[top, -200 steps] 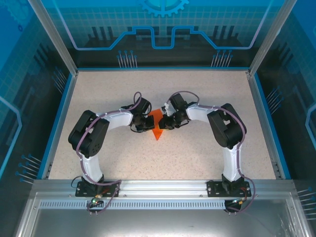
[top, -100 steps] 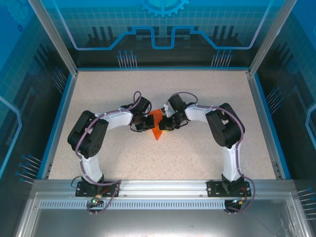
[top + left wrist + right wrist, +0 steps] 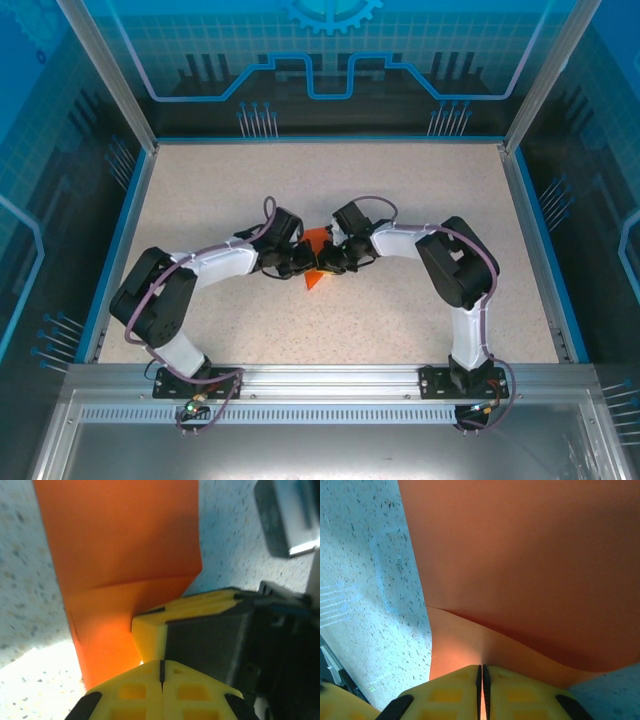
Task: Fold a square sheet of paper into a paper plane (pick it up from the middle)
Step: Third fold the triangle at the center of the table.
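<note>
The orange sheet of paper (image 3: 315,272) sits between the two grippers, creased into a wedge whose point sticks out on the side towards the arm bases. The right gripper (image 3: 329,261) has its yellow fingers slightly apart at the sheet's edge; in the right wrist view the paper (image 3: 520,555) runs straight into the seam of that gripper (image 3: 481,676) and spreads out ahead of it. The left gripper (image 3: 299,263) is closed, and in the left wrist view its fingertips (image 3: 161,672) meet with no gap, the paper (image 3: 120,555) lying ahead and to one side. I cannot tell whether it pinches the paper. The other gripper's yellow finger (image 3: 185,614) crowds in just beside it, touching the sheet. Count: one sheet, two arms, two grippers, all on a speckled table (image 3: 420,180) with a blue rim. Compared with a second ago, the left arm (image 3: 155,300) has swung its elbow out and down, both grippers have edged towards the bases, and less orange shows between them.
</note>
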Available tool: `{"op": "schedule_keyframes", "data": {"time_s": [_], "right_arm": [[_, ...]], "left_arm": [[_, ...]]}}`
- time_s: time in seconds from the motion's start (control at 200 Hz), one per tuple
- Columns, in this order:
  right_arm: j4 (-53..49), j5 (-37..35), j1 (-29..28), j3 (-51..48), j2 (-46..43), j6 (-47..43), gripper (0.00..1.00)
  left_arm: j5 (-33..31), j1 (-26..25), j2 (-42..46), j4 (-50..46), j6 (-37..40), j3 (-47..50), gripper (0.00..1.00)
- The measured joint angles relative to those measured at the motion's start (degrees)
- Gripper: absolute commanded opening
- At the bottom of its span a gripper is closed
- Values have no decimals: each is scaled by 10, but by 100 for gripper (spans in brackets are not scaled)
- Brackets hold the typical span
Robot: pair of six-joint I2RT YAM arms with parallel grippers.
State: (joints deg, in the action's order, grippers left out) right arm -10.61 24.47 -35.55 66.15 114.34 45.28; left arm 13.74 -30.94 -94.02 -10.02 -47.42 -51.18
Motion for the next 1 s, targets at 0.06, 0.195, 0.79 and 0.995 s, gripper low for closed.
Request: {"op": "schedule_keyframes", "data": {"time_s": [0.06,0.195,0.79,0.995], "right_arm": [[6,0,0,-4,-2,11,13],[17,4,0,-10,-3,24,12],[54,35,10,-28,-3,43,11],[57,43,11,-28,-2,52,11]], "left_arm": [[-2,-2,1,3,-11,4,0],[-5,-2,7,21,-36,24,0],[-4,-2,20,76,-77,61,0],[-4,-8,21,45,-82,90,0]]}}
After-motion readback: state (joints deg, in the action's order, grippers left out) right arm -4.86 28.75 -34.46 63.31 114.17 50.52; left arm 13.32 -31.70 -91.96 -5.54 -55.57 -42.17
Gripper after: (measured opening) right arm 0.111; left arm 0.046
